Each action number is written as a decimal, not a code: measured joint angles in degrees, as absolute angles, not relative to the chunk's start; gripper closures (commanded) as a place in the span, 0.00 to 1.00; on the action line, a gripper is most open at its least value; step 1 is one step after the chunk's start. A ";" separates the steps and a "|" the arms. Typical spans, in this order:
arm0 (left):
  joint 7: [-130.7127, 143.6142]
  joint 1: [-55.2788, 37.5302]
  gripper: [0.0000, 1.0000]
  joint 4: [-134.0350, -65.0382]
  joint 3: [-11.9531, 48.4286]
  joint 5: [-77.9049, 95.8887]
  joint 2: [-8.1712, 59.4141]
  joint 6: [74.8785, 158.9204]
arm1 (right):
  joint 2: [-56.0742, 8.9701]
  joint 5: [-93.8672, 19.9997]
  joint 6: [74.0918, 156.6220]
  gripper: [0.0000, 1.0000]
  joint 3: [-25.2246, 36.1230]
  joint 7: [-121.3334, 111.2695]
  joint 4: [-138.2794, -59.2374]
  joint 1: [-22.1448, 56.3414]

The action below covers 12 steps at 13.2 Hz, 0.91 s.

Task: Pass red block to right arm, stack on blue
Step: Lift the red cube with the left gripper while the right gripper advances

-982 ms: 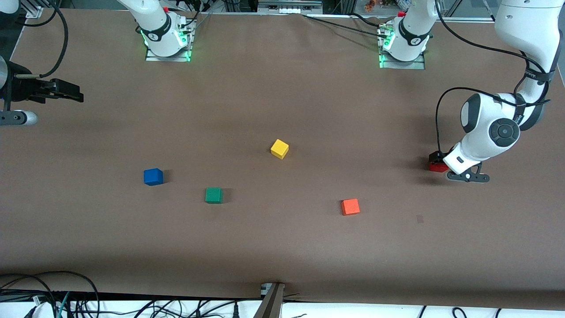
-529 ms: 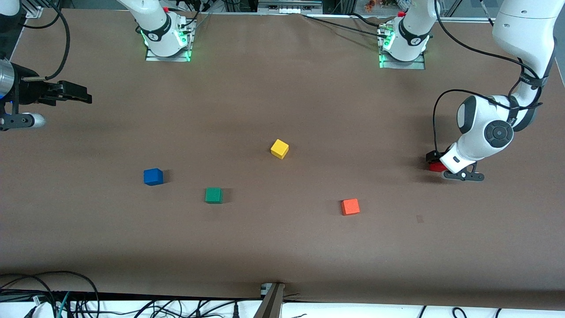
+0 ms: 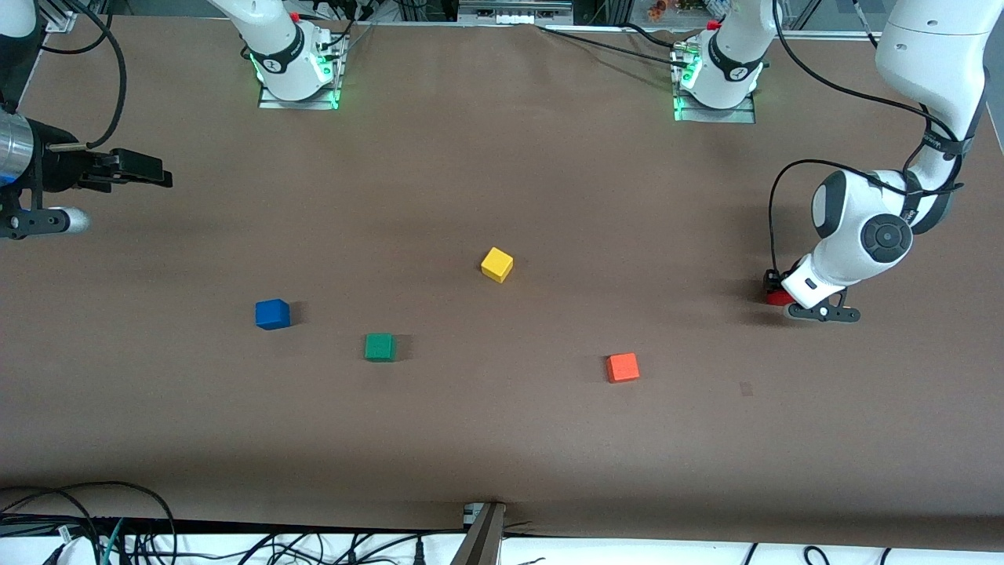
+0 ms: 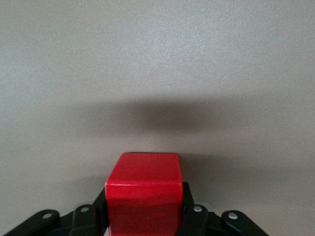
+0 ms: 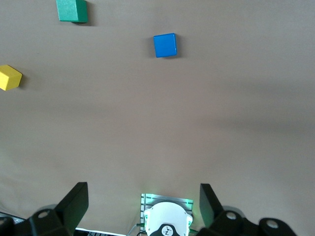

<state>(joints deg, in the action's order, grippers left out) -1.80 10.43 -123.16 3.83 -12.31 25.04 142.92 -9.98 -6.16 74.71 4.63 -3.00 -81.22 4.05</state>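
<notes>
Left gripper (image 3: 778, 292) is down at the tabletop (image 3: 502, 439) near the edge at the left arm's end, fingers pressed against two opposite sides of the red block (image 3: 779, 297). In the left wrist view the red block (image 4: 143, 194) sits squarely between the black fingers (image 4: 193, 216), top face showing, its own shadow on the table just past it. Whether the block rests on the surface or is just clear of it cannot be told.

Right gripper (image 3: 145, 169) hangs over the tabletop near the edge at the right arm's end, waiting, fingers spread with nothing between them; the right wrist view shows the two fingertips (image 5: 75, 199) well apart.

Blue block (image 3: 272, 314) lies on the table toward the right arm's end, well apart from both grippers. Green block (image 3: 380, 346) lies near it, slightly nearer the front camera. Yellow block (image 3: 496, 264) sits about mid-table. Orange block (image 3: 623, 367) lies between the yellow block and the left gripper, nearer the front edge.
</notes>
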 measured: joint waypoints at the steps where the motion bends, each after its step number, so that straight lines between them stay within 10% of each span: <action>1: -1.80 10.49 0.78 -123.02 4.01 -12.22 24.95 142.97 | -10.00 -6.65 74.71 0.00 4.64 -3.00 -81.22 4.05; 12: -5.03 10.75 0.82 -120.16 11.35 -5.01 15.85 137.16 | -10.21 -7.37 74.67 0.00 4.64 -3.23 -81.23 4.04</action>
<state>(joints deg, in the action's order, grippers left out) -5.03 10.75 -120.16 11.35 -5.01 15.85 137.16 -10.21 -7.37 74.67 4.64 -3.23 -81.23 4.04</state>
